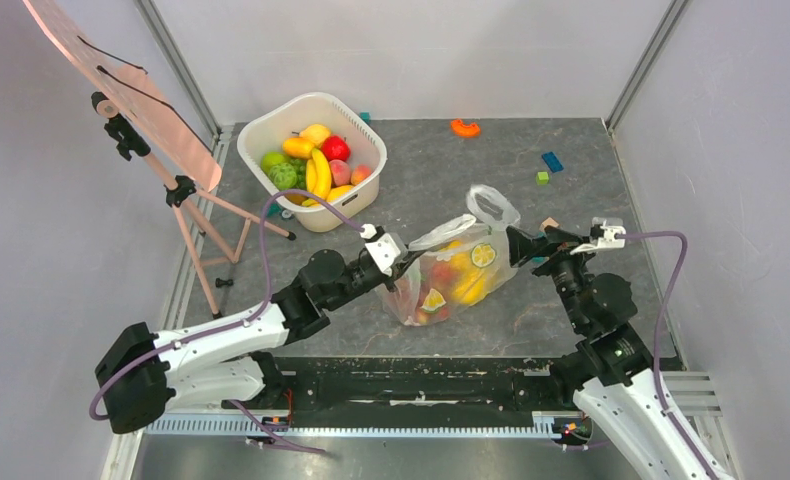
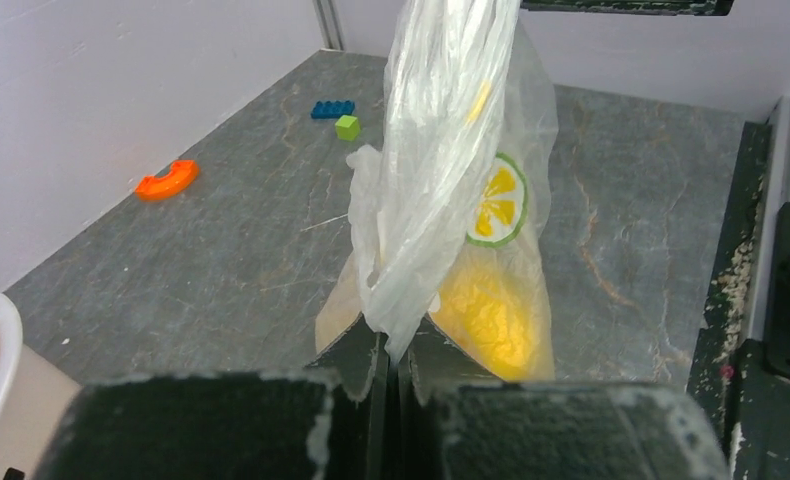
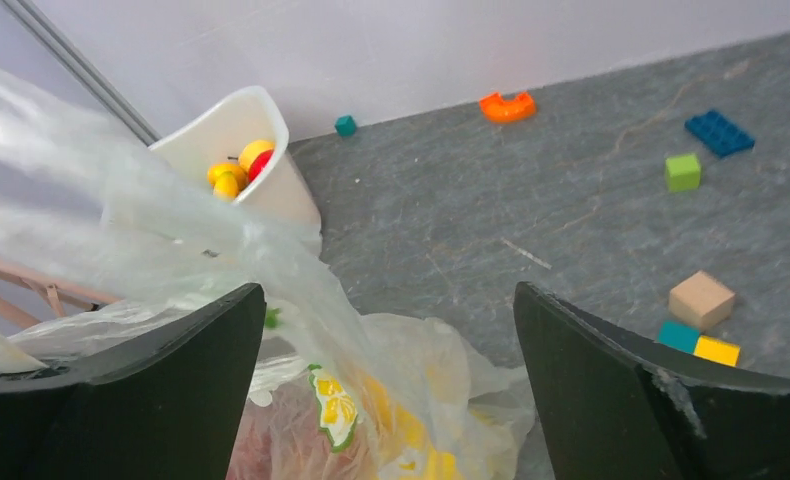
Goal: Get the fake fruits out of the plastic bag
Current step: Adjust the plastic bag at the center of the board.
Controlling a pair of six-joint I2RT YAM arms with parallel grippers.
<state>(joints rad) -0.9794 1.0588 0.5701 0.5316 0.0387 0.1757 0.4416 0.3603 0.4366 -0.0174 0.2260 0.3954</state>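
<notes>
The clear plastic bag [image 1: 456, 268] lies on the grey table between the two arms. Red, yellow and orange fake fruits [image 1: 441, 290] show through its film. My left gripper [image 1: 403, 262] is at the bag's left end. In the left wrist view it [image 2: 396, 345] is shut on a twisted strip of the bag [image 2: 441, 150], with a yellow fruit [image 2: 491, 315] behind the film. My right gripper [image 1: 516, 245] stands at the bag's right end. Its fingers spread wide [image 3: 387, 292] over the loose film [image 3: 171, 230], pinching nothing.
A white tub [image 1: 311, 160] holding bananas and other fruit stands at the back left. A pink easel [image 1: 141, 110] leans at the far left. An orange arch [image 1: 465, 127], a blue brick [image 1: 552, 161], a green cube [image 1: 542, 178] and a wooden block [image 3: 701, 298] lie toward the back right.
</notes>
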